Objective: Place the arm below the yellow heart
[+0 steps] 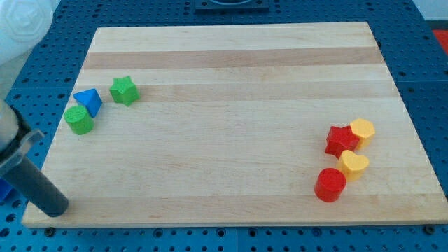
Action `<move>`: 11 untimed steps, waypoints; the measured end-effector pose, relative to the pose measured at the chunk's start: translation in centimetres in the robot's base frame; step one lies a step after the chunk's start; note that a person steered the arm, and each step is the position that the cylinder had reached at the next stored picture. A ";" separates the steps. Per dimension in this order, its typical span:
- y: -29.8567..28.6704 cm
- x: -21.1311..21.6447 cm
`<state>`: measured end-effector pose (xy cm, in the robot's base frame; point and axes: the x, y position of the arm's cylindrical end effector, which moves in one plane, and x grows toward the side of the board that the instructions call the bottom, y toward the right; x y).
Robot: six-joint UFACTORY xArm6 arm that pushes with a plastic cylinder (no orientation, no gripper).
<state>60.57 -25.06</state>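
Note:
The yellow heart point(353, 164) lies on the wooden board point(238, 140) at the view's lower right. It touches a red cylinder point(330, 185) to its lower left and a red star point(341, 140) above it. A yellow hexagon-like block point(362, 131) sits just right of the red star. My tip point(56, 208) is at the board's bottom left corner, far to the left of the yellow heart and touching no block.
A green star point(124, 90), a blue triangular block point(88, 101) and a green cylinder point(79, 120) form a group at the view's upper left. A blue pegboard surface point(427, 84) surrounds the board.

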 end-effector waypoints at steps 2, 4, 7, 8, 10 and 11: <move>15.2 -9.0; 15.8 -9.7; 19.6 1.3; 22.7 1.2; 38.3 1.2; 42.8 -0.7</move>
<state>59.87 17.76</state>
